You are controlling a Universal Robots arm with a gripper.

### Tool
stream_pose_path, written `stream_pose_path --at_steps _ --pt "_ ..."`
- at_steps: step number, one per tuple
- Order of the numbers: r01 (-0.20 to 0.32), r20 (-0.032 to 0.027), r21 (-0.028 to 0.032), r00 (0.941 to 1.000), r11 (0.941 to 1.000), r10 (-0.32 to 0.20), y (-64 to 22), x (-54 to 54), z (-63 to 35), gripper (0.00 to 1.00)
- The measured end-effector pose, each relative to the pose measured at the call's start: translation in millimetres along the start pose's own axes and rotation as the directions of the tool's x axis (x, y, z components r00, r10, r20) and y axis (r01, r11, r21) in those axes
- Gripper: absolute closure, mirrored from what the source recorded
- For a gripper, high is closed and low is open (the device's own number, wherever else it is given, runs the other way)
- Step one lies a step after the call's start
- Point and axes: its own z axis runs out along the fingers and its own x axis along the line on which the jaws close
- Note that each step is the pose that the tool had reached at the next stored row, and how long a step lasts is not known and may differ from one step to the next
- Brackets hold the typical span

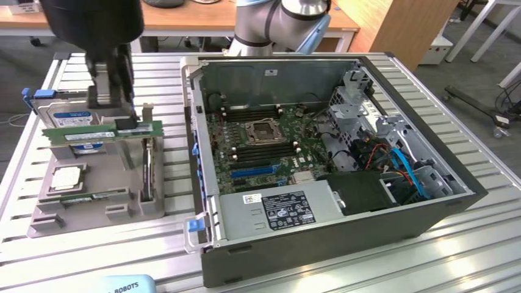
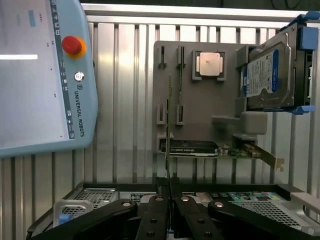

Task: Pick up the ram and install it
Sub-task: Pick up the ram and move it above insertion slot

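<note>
The ram [image 1: 97, 132] is a long green stick held level above the grey holder tray [image 1: 97, 183], at the exterior view's left. My gripper [image 1: 122, 122] is shut on its upper edge near one end. In the wrist view the ram [image 2: 168, 130] appears edge-on as a thin strip running out from my gripper [image 2: 168, 184], whose black fingers [image 2: 159, 192] are pressed together on it. The open computer case [image 1: 326, 152] lies to the exterior view's right, with the motherboard's memory slots [image 1: 252, 113] on either side of the CPU socket [image 1: 262, 131].
On the tray sit a silver CPU chip [image 1: 65, 177], a hard drive [image 1: 58, 113] behind the ram, an upright card [image 1: 146, 171] and a second green stick [image 1: 89, 197]. A teach pendant [image 2: 40, 75] lies on the slatted metal table [image 1: 456, 244].
</note>
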Motion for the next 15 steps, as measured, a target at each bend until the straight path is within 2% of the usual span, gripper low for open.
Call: stream_pose_path --at_steps 15 --pt "0.001 -0.0001 -0.0001 1.0000 1.0000 -0.001 -56.0 -0.2 -1.8 0.89"
